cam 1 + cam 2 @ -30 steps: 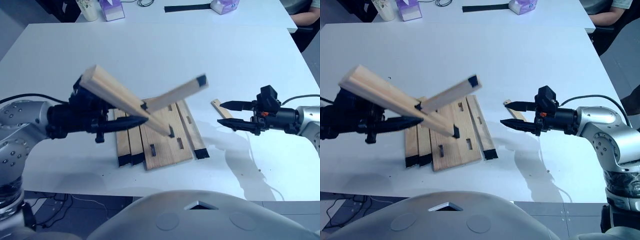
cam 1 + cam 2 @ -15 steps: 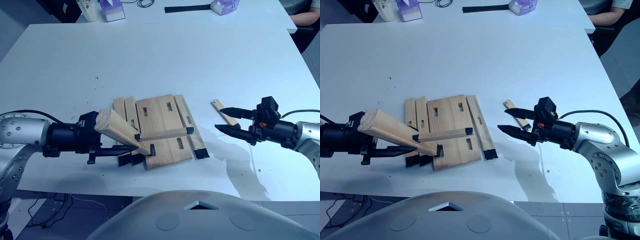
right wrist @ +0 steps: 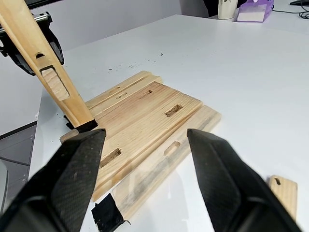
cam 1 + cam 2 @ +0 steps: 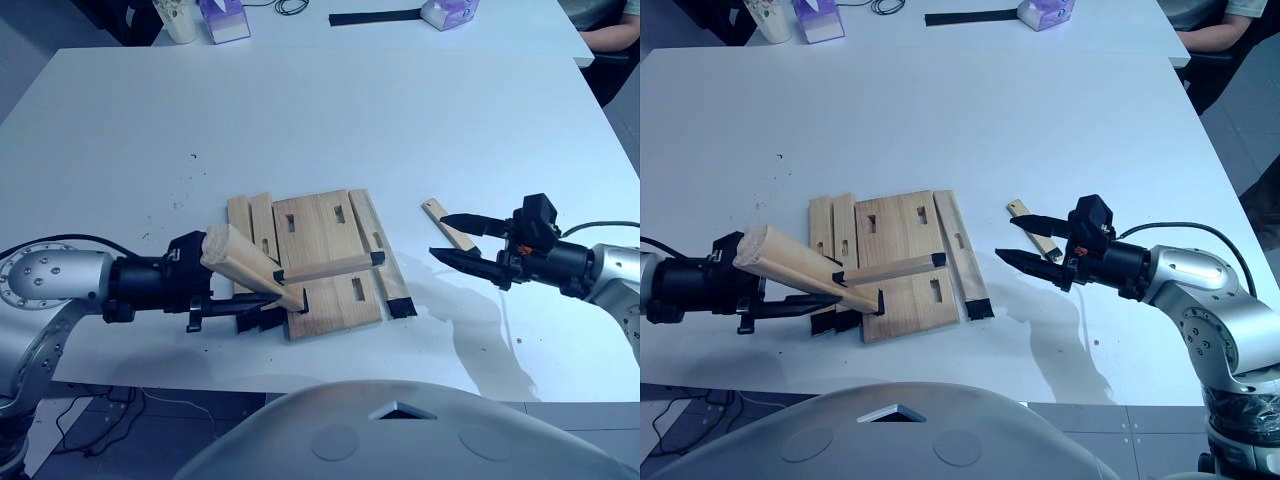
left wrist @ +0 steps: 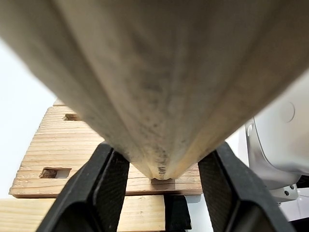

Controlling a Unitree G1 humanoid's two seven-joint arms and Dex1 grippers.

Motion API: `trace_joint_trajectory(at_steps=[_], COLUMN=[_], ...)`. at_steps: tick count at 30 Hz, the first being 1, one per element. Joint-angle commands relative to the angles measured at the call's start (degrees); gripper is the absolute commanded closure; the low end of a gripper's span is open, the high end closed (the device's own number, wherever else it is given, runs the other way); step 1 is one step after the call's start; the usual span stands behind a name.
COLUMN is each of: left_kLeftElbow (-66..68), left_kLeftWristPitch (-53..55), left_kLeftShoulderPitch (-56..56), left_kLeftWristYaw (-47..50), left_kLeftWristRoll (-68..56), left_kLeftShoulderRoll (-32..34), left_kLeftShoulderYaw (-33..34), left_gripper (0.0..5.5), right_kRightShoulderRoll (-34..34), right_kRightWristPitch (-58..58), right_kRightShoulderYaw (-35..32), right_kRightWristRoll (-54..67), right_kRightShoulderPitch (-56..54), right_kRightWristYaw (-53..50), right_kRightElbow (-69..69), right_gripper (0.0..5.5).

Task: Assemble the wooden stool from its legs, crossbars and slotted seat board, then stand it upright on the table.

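Note:
My left gripper is shut on a wooden leg with a crossbar joined to it; the pair is held low over the front left corner of the slotted seat board. In the left wrist view, the leg sits between the two black fingers. Two more legs lie flat left of the board and another lies along its right side. My right gripper stands open to the board's right, just in front of a short wooden piece; its fingers frame the board.
A cup, a purple box, a black strip and a tissue pack stand along the far edge. The white table has wide free room behind the parts; its front edge runs close below both grippers.
The left gripper brought the leg and crossbar down from a raised pose to just above the board, then edged right. The right gripper dropped slightly and stayed open.

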Motion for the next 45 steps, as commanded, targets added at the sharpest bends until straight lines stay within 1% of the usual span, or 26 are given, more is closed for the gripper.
trace_joint_trajectory(at_steps=[1,7,10,15,23,29,31,34,35,39,40,45], left_kLeftElbow=[-0.2,1.6,2.7,5.7,11.8,16.5,17.7,20.0,20.3,19.8,19.5,15.0], left_kLeftWristPitch=[-1.4,-9.3,-10.1,-8.7,-9.9,-10.1,-10.0,-9.6,-9.1,-6.9,-6.1,-1.8], left_kLeftShoulderPitch=[1.8,5.3,5.1,1.5,-5.6,-13.5,-15.6,-19.6,-20.3,-21.1,-20.9,-15.1], left_kLeftWristYaw=[1.6,2.1,2.6,2.8,1.6,0.1,-0.9,0.5,0.7,2.5,2.9,4.0], left_kLeftWristRoll=[4.4,13.0,12.5,9.9,13.9,14.8,14.7,15.2,14.7,14.3,13.7,8.7], left_kLeftShoulderRoll=[0.0,0.4,-0.1,-0.8,0.2,1.5,2.3,1.3,1.0,-0.4,-0.5,0.9], left_kLeftShoulderYaw=[-2.0,-6.3,-8.3,-12.1,-19.9,-22.7,-23.1,-23.7,-23.9,-22.8,-21.9,-13.5], left_gripper=[3.45,3.45,3.45,3.45,3.45,3.45,3.45,3.45,3.08,2.49,2.33,2.33], right_kRightShoulderRoll=[0.1,-0.5,-1.0,-1.6,-1.7,-1.0,-0.7,-0.5,-0.4,-0.4,-0.5,-0.4], right_kRightWristPitch=[-1.0,-1.3,-1.1,-1.1,-0.9,-1.1,-1.1,-1.3,-1.3,-1.4,-1.3,-1.5], right_kRightShoulderYaw=[0.6,0.8,1.1,2.1,3.6,3.8,4.0,4.1,4.2,4.2,4.1,2.8], right_kRightWristRoll=[-1.0,-1.4,-1.4,-1.9,-2.2,-2.2,-2.2,-2.2,-2.2,-2.3,-2.2,-1.9], right_kRightShoulderPitch=[0.7,0.0,-1.2,-2.7,-4.6,-3.9,-4.0,-3.8,-3.9,-3.4,-3.2,-1.4], right_kRightWristYaw=[-0.4,0.5,1.0,1.8,2.5,1.6,1.4,1.0,0.9,0.8,0.8,0.2], right_kRightElbow=[-0.6,0.0,0.7,1.8,2.7,2.4,2.3,2.2,2.2,1.9,1.8,1.0], right_gripper=[2.39,2.39,2.39,2.39,2.39,2.39,2.39,2.39,2.39,2.39,2.39,2.39])
